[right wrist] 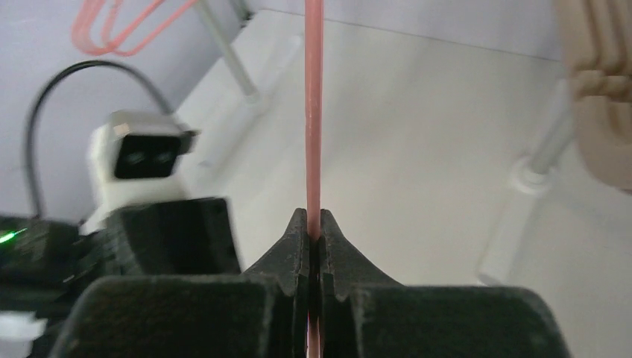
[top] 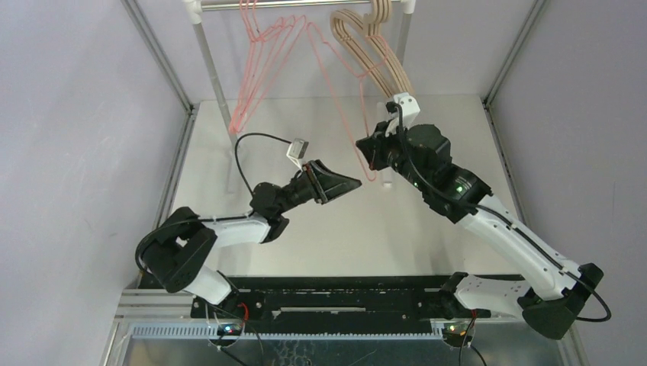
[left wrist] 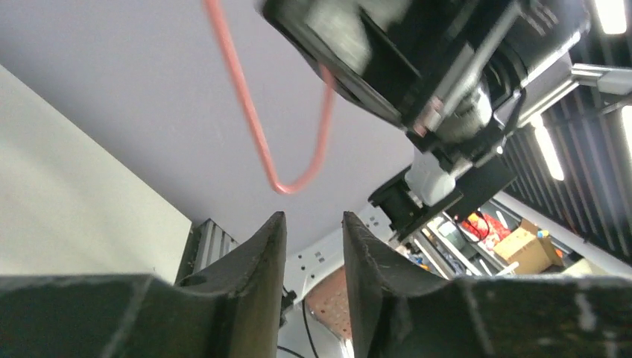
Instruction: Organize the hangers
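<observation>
The right claw (right wrist: 314,224) is pressed together on the wire of one pink hanger (right wrist: 314,112), which runs straight up the middle of the right wrist view. In the top view that hanger stretches from the rail (top: 290,4) down to frame centre. The left claw (left wrist: 313,224) stands slightly spread, gripping nothing; the hanger's bent corner hangs just above it. Other pink hangers (top: 255,69) hang upper centre-left, beige hangers (top: 385,61) upper centre-right. A brown box (left wrist: 522,246), lower right in the left wrist view, is too blurred to read.
</observation>
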Controlling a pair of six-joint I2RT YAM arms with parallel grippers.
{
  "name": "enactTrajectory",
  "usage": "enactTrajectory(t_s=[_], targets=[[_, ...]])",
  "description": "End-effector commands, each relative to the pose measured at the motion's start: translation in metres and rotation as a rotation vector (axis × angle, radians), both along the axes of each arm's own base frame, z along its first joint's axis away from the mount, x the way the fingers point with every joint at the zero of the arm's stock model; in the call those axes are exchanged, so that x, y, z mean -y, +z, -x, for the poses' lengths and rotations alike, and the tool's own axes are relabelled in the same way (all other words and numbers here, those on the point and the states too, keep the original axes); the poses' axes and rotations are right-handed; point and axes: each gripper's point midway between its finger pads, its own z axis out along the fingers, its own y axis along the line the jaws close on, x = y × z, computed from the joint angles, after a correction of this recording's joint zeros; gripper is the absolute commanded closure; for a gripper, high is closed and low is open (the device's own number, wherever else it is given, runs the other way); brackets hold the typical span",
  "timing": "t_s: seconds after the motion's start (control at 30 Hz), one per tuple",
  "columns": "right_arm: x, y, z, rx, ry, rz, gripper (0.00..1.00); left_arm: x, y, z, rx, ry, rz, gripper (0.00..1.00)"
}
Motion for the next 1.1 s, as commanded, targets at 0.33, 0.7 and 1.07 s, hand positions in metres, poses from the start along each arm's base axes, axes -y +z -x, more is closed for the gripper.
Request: enactTrajectory(t_s=[0.33, 0.7, 1.07], targets=[[0.008, 0.021, -0.058, 0.065, -0.17, 0.159, 1.0, -0.038, 0.046, 0.046, 0.239, -0.006, 0.033, 0.45], [-0.019, 0.035, -0.131, 0.07, -0.215, 0.188, 1.0, -0.044, 0.024, 0.054, 0.25, 0.005, -0.049, 0.46], [-0.034, 0.026, -0.184, 0.042, -0.244, 0.177, 1.0, -0.06, -0.018, 0.043, 0.342, 0.177, -0.364, 0.44]])
